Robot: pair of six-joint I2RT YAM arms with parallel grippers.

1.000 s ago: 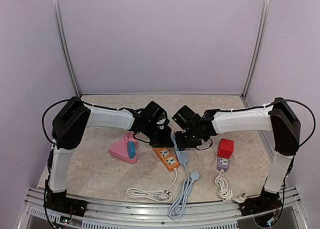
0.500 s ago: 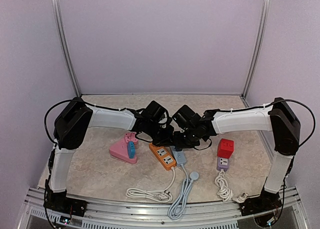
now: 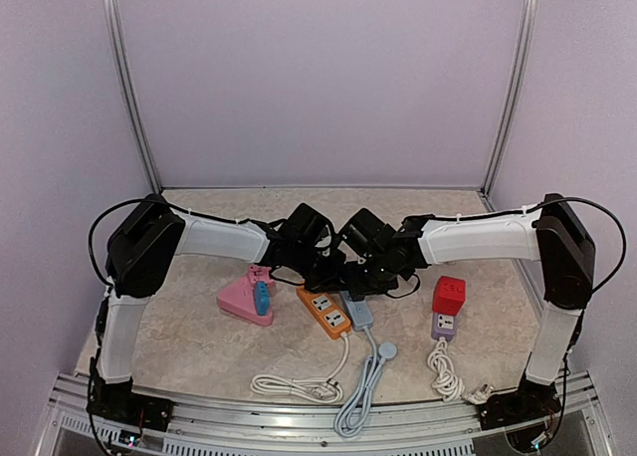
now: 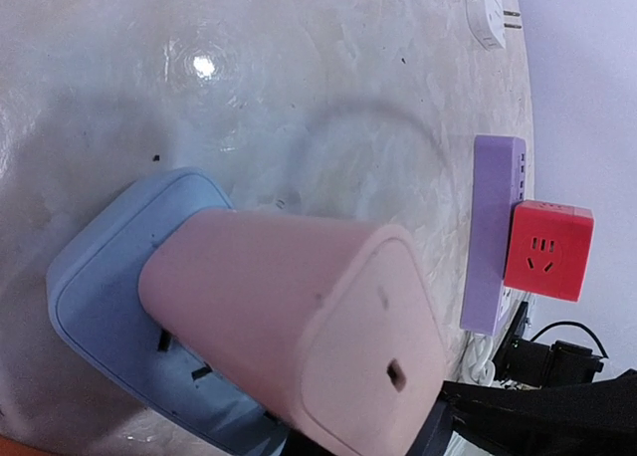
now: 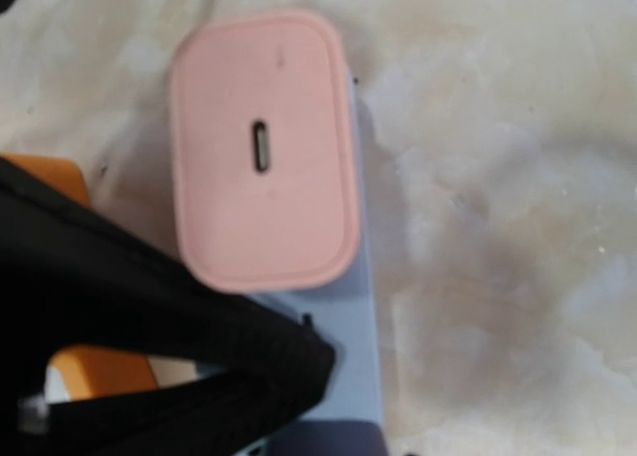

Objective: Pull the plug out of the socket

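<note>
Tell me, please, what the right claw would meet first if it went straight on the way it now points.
Probably the pink plug, centred in the right wrist view and seated in the blue socket strip; the gap to it is unclear.

plug [image 4: 289,327]: pale pink
socket [image 4: 90,272]: light blue
power strip [image 3: 328,312]: orange
cube [image 4: 547,249]: red
small strip [image 4: 495,227]: lilac
table [image 4: 299,68]: beige, marbled
</note>
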